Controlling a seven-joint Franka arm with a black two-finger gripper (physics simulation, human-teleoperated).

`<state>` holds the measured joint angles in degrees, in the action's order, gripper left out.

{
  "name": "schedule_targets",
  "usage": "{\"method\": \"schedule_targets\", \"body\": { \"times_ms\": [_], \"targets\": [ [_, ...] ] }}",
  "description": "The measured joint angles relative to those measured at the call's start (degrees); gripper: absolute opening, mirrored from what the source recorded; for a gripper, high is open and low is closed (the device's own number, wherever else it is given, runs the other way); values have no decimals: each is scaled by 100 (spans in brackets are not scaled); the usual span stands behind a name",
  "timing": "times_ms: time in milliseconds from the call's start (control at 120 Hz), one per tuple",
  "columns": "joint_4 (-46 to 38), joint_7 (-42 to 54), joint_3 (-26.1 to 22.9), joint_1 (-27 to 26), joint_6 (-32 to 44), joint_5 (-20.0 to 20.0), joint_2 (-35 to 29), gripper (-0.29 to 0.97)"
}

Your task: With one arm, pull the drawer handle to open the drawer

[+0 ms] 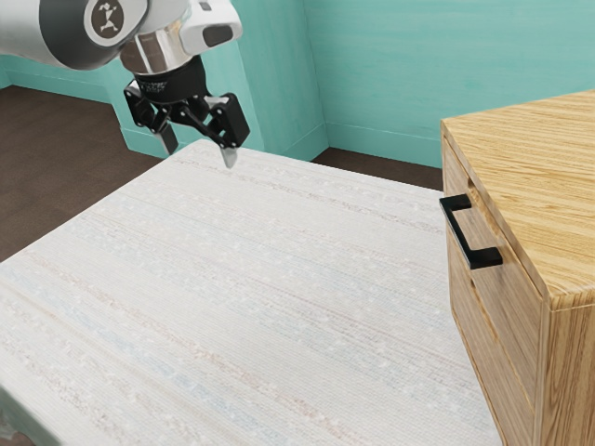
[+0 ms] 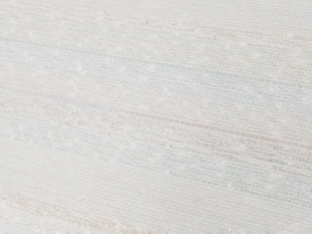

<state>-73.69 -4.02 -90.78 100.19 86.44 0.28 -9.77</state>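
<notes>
Gripper (image 1: 201, 151) open, empty, downward-facing over the table's (image 1: 232, 307) far edge, well apart from the drawer handle (image 1: 469, 232).

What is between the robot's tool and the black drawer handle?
Just bare whitish tabletop lies between the open tool and the black drawer handle, in the exterior view.

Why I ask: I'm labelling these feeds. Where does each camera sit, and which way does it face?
Exterior view: beside and above the table, looking across it toward the wooden cabinet and its black drawer handle; the arm's end and open gripper hang at upper left.
Wrist view: on the hand, facing down at the table's pale woven top.
Shared: the table top.
</notes>
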Motion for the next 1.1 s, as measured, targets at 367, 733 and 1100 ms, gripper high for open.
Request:
{"method": "schedule_targets", "body": {
  "times_ms": [367, 733, 1100],
  "targets": [
    [284, 66, 133, 510, 28, -188, 6, 68],
    [286, 131, 122, 560, 102, -275, 8, 68],
    [-27, 155, 19, 558, 115, -253, -4, 68]
  ]
}}
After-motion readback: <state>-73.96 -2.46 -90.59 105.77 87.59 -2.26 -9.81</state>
